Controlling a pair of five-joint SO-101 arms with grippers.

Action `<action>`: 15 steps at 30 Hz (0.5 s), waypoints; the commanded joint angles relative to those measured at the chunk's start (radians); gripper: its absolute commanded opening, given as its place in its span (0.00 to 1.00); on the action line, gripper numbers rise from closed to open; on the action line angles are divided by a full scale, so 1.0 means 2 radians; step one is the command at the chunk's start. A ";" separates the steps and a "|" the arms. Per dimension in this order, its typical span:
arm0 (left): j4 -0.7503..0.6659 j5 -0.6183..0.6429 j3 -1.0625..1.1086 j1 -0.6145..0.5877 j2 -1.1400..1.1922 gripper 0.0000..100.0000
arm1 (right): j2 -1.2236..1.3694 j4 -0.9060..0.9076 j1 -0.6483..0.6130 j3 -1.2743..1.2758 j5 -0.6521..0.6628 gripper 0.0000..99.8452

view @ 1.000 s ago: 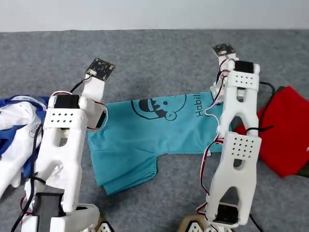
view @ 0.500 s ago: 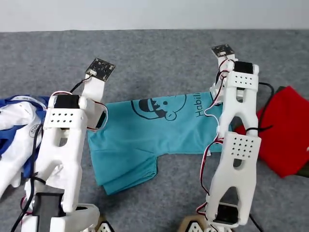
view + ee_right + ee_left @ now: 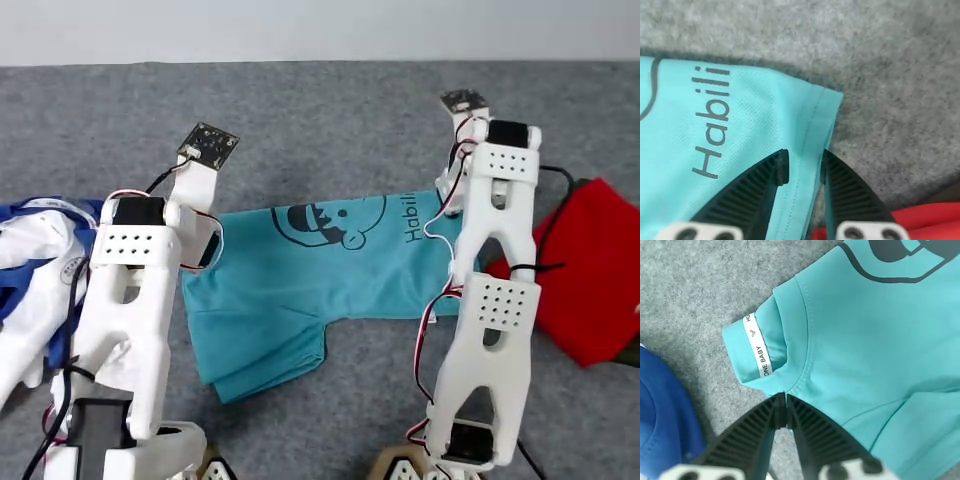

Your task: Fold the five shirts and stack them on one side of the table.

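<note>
A teal shirt (image 3: 300, 270) with a dark print lies spread on the grey table between the two arms, its lower part folded up. My left gripper (image 3: 786, 405) is shut and empty above the teal shirt's edge just beside the label. My right gripper (image 3: 802, 162) is open, its two fingers straddling the hemmed corner of the teal shirt (image 3: 715, 140) next to the printed letters, with cloth lying between them.
A red shirt (image 3: 590, 270) lies crumpled at the right edge, close to the right arm; its edge (image 3: 860, 225) is near my right gripper. A heap of blue and white shirts (image 3: 30, 260) lies at the left, beside the left arm. Bare grey table (image 3: 320, 120) stretches behind.
The right arm has shifted slightly to the right. The left arm and the teal shirt have not visibly moved.
</note>
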 commanded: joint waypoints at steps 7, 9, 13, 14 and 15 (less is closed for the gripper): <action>-0.010 0.002 -0.003 0.002 -0.002 0.00 | -0.013 -0.002 0.003 -0.036 -0.002 0.08; -0.009 0.002 -0.003 0.002 -0.002 0.00 | 0.000 -0.004 0.003 -0.036 -0.002 0.08; -0.008 0.002 -0.003 0.002 -0.002 0.00 | 0.012 -0.005 0.003 -0.037 -0.002 0.07; -0.008 0.002 -0.003 0.002 -0.002 0.00 | 0.012 -0.005 0.003 -0.037 -0.002 0.07; -0.008 0.002 -0.003 0.002 -0.002 0.00 | 0.012 -0.005 0.003 -0.037 -0.002 0.07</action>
